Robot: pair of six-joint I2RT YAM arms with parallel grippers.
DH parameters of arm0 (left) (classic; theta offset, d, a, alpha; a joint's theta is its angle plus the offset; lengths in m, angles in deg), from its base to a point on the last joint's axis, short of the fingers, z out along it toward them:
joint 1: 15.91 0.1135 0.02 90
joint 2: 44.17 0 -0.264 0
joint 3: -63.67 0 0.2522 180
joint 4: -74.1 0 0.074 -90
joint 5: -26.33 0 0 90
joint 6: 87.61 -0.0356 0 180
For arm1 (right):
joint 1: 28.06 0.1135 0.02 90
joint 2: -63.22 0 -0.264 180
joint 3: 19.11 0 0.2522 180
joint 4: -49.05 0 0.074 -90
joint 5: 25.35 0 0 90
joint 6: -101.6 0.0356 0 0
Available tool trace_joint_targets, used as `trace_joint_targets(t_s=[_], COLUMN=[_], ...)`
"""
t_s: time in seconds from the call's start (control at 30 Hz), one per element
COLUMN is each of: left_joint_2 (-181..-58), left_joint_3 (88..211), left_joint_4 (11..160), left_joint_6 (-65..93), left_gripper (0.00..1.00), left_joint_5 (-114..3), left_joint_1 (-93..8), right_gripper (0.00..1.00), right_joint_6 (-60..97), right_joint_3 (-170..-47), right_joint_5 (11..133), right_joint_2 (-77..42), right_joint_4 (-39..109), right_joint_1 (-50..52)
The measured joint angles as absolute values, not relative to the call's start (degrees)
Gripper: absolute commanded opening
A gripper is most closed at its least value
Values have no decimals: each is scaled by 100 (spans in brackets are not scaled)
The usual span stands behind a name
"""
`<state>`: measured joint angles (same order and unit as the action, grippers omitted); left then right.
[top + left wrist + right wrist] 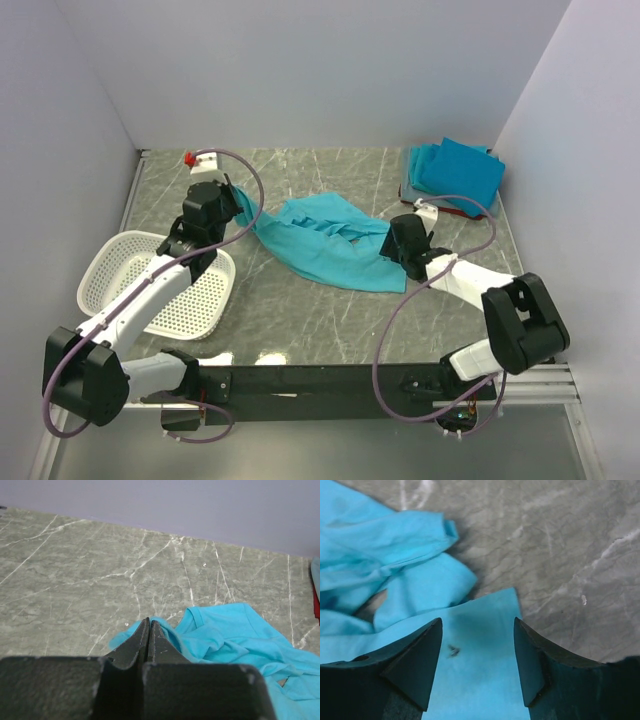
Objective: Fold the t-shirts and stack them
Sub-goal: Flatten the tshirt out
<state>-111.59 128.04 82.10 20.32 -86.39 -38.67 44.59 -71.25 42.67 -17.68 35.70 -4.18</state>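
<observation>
The grey marbled table (pixel 330 330) is walled on the far, left and right sides, and most of its bare surface lies along the back wall and in a band between the arm bases and the cloth. A loose teal shirt (pixel 325 245) lies rumpled across the middle. Its long axis runs on a slant from the far left down toward the near right, with a narrow gathered end on the left and a broader, flatter end on the right. A white basket (pixel 110 270) sits at the near left with the left arm reaching over it, clear of the shirt. In the far right corner, close to the right wall and apart from the loose shirt, is a stack of folded shirts (pixel 455 175), teal on top with a pale grey-blue layer and a red edge showing beneath. The left gripper (pixel 243 208) is at the shirt's narrow left end. Its wrist view shows the fingers pressed tightly together, with teal cloth bunched on both sides of them, so it is pinching that end. The right gripper (pixel 397 255) is over the shirt's right end, its fingers spread wide and holding nothing, and a flat corner of the cloth shows in the gap between them against bare table. A purple cable (pixel 250 170) loops above the left arm. A small white block with a red top (pixel 200 160) is mounted on the left gripper.
</observation>
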Motion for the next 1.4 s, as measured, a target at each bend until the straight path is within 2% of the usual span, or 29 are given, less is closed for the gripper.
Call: trace_joint_targets(t_s=[0.43, 0.8, 1.13, 1.4], left_joint_2=[-11095, -11069, -11058, -10925], left_joint_3=[12728, 12704, 12660, 12627], left_joint_4=[8171, 8166, 8171, 8169], left_joint_6=[2078, 2120, 2137, 2148], left_gripper=[0, 0, 0, 0], left_joint_5=[-8497, -8438, -8427, -8386], left_joint_1=[-3766, -3705, -3666, -3633], right_gripper=[52, 49, 34, 37], right_joint_6=[4529, 4569, 4661, 4682], right_joint_3=[-7214, -7649, -7874, -8025], right_joint_5=[4851, 5089, 5087, 5087], right_joint_2=[-2151, -2632, -2912, -3003], right_joint_4=[3581, 3264, 2947, 2730], right_joint_1=[-1146, -1273, -1275, -1280])
